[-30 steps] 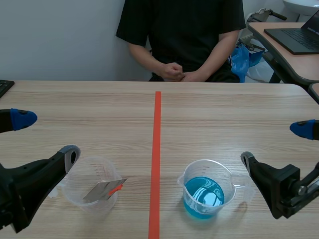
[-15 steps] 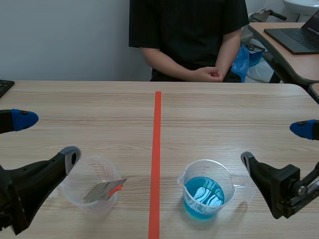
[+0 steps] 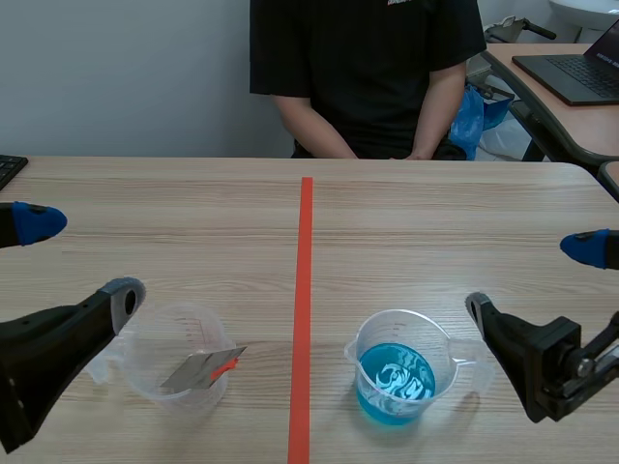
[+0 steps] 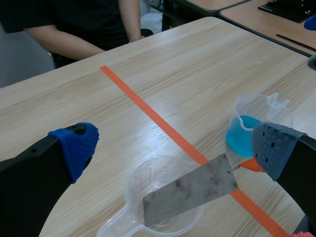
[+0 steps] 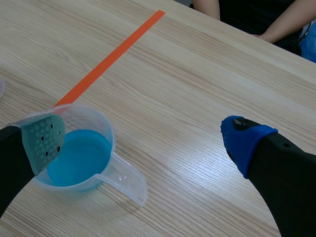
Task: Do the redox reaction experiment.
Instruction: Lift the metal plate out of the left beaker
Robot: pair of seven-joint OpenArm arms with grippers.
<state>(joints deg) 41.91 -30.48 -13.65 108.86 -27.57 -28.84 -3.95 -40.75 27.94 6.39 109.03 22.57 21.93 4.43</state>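
The left claw (image 3: 75, 259) is wide open and holds nothing, and so is the right claw (image 3: 532, 278). Two see-through cups stand near the robot's edge of the table (image 3: 435, 222), one on each side of the orange line (image 3: 305, 290), well apart from each other. The left cup (image 3: 145, 362) has a flat grey metal strip (image 3: 198, 369) leaning inside it. One end of the strip pokes up over the rim and has a small red bit on it, so I think it leans that way to give a claw something easy to pinch. The right cup (image 3: 363, 348) holds blue water (image 3: 395, 379). Its handle sticks out toward the right claw, which looks handy for grabbing. The left claw hangs by the left cup, with the strip ahead of it, between its fingers. The right claw waits just beside the blue cup's handle. The strip probably has to go into the blue water, so it must cross the orange line, and nothing stands between the cups. A person (image 3: 363, 68) sits at the far side, well away from both cups. The cups are close to the near edge, so a bump could tip them.
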